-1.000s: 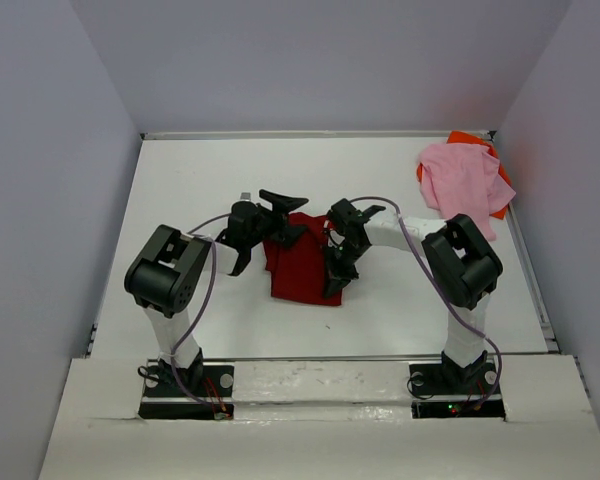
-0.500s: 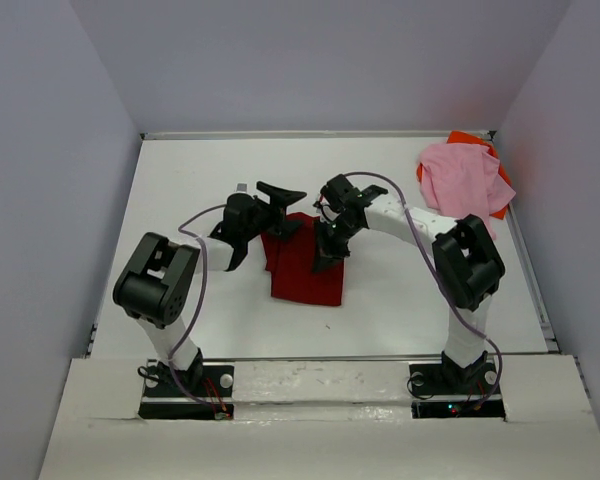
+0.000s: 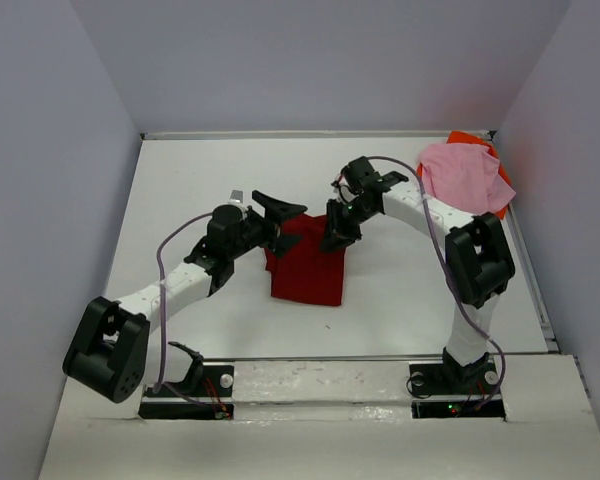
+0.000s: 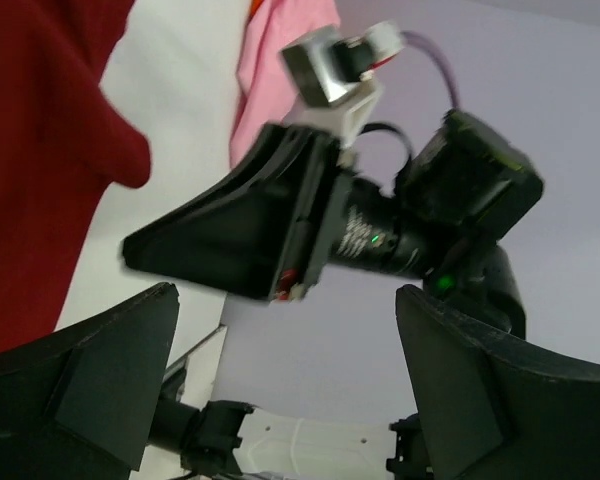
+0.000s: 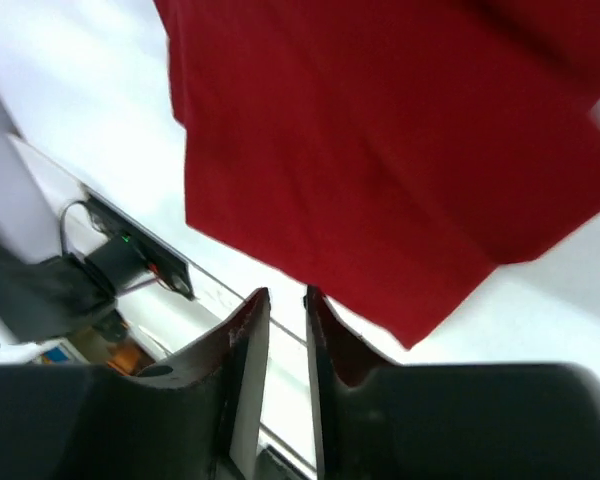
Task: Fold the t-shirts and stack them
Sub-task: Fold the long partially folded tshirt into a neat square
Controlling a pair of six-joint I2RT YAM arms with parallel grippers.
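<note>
A dark red t-shirt [image 3: 308,272] lies folded into a rectangle in the middle of the white table [image 3: 180,180]. My left gripper [image 3: 283,218] hangs wide open over its far left corner, with nothing between the fingers [image 4: 285,300]. My right gripper [image 3: 336,228] hovers above the shirt's far right corner. Its jaws stand a narrow gap apart and hold nothing [image 5: 287,295]. Below them the red cloth [image 5: 380,130] lies flat. A light pink t-shirt [image 3: 460,178] lies crumpled on an orange one [image 3: 470,138] at the back right corner.
Grey walls close in the table on three sides. A raised rail [image 3: 528,260] runs along the right edge. The two grippers are close together over the shirt's far edge, and the right one [image 4: 240,235] fills the left wrist view.
My right gripper has moved along the red shirt's right edge toward the far side, and its jaws have parted. The left arm has risen higher, with its gripper staying near the far left corner.
</note>
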